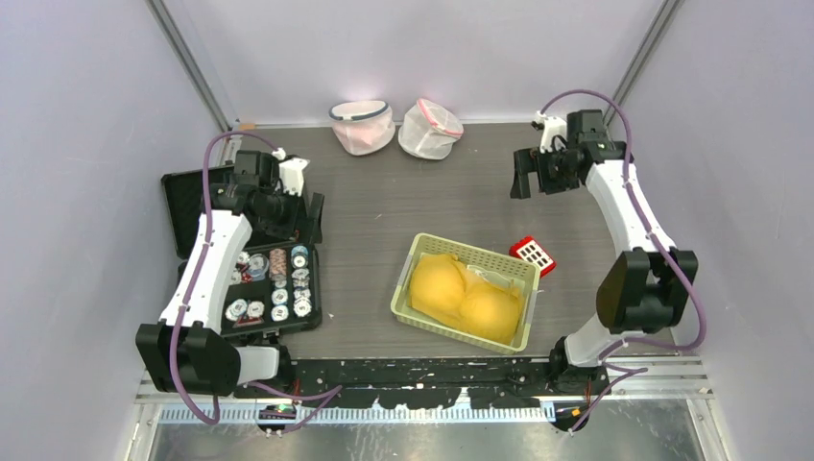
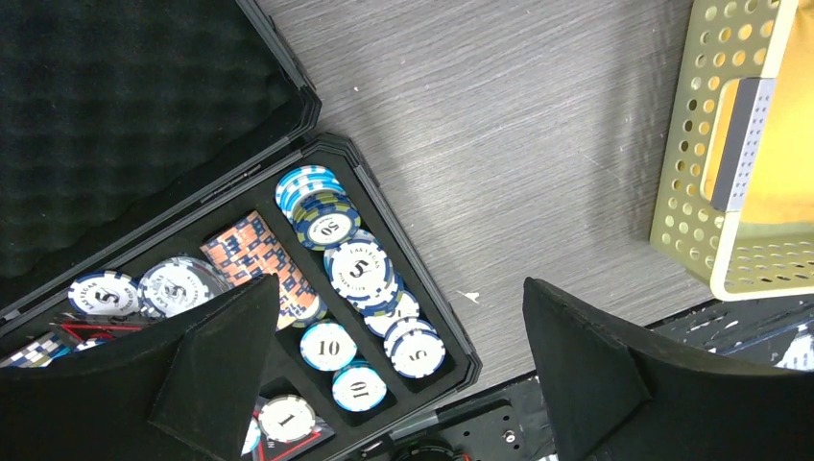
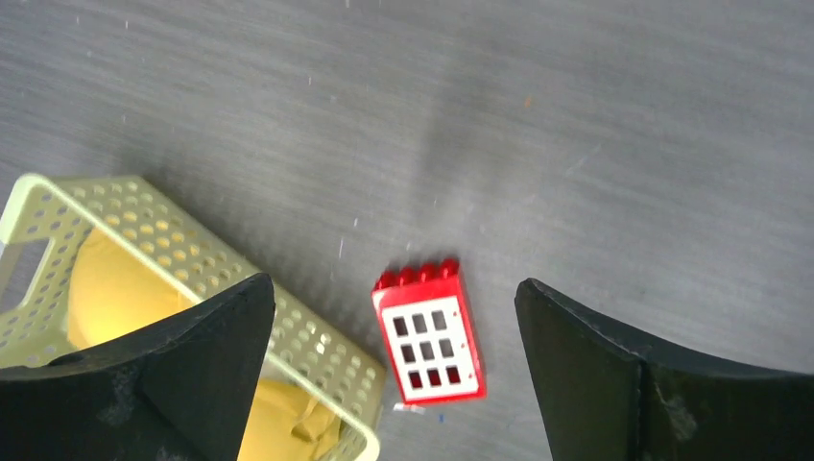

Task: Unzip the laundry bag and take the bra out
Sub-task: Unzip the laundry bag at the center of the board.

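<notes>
Nearest the arm bases, a pale green basket (image 1: 415,261) is sitting on the tabletop (image 1: 403,197) with a yellow bra (image 1: 466,298) lying inside it. A red toy brick (image 1: 534,254) is lying just beside the basket's far right corner. On the left, an open black case (image 1: 187,202) is holding poker chips (image 1: 278,288). The left hand (image 1: 309,223) is hovering over that case, pointing down, fingers spread wide apart and gripping nothing; the bra is lying well to its right. Farther back, the right hand (image 1: 521,182) is hanging raised over the right side, fingers likewise wide apart and empty, with the bra nearer and to its left. At the far edge a pinkish laundry bag (image 1: 363,127) and a white laundry bag (image 1: 429,131) are sitting side by side, well apart from both hands.
</notes>
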